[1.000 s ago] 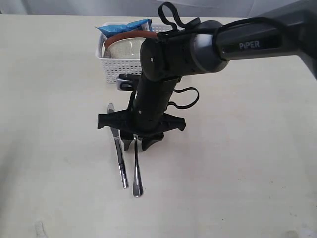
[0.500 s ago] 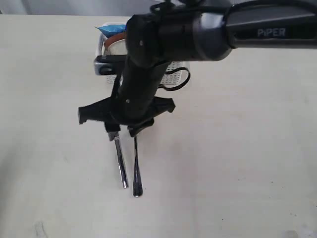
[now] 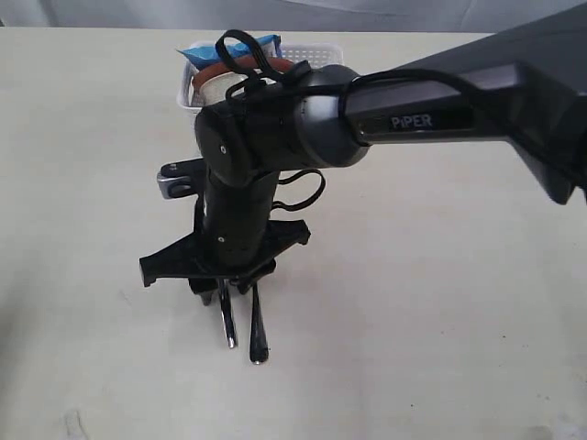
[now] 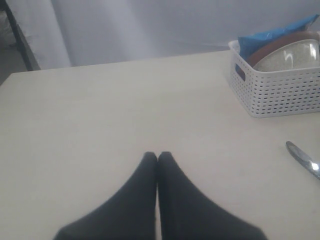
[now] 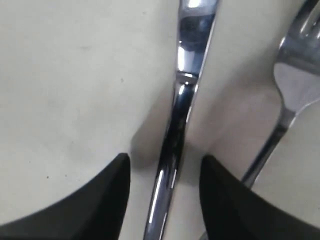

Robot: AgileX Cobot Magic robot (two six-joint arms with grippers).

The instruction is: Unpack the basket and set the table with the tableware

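A steel knife (image 3: 227,326) and fork (image 3: 258,336) lie side by side on the table (image 3: 440,321). My right gripper (image 3: 230,286) points down over them and stands open. In the right wrist view its fingertips (image 5: 107,192) straddle the knife (image 5: 182,115) without touching it, and the fork (image 5: 295,85) lies just outside. The white basket (image 3: 321,52) behind the arm holds a pale bowl (image 3: 216,88) and a brown-red plate (image 3: 204,71). My left gripper (image 4: 157,156) is shut and empty, off to the side of the basket (image 4: 280,92).
A blue snack packet (image 3: 207,50) leans in the back of the basket. The right arm (image 3: 275,128) reaches across the middle and hides most of the basket. The left wrist view catches the knife's tip (image 4: 302,158) at its edge.
The right arm has swung left and towards the front, bringing the open gripper down along the knife towards its handle. The knife has not moved, but the fork has shifted slightly to the right. The left gripper stays shut.
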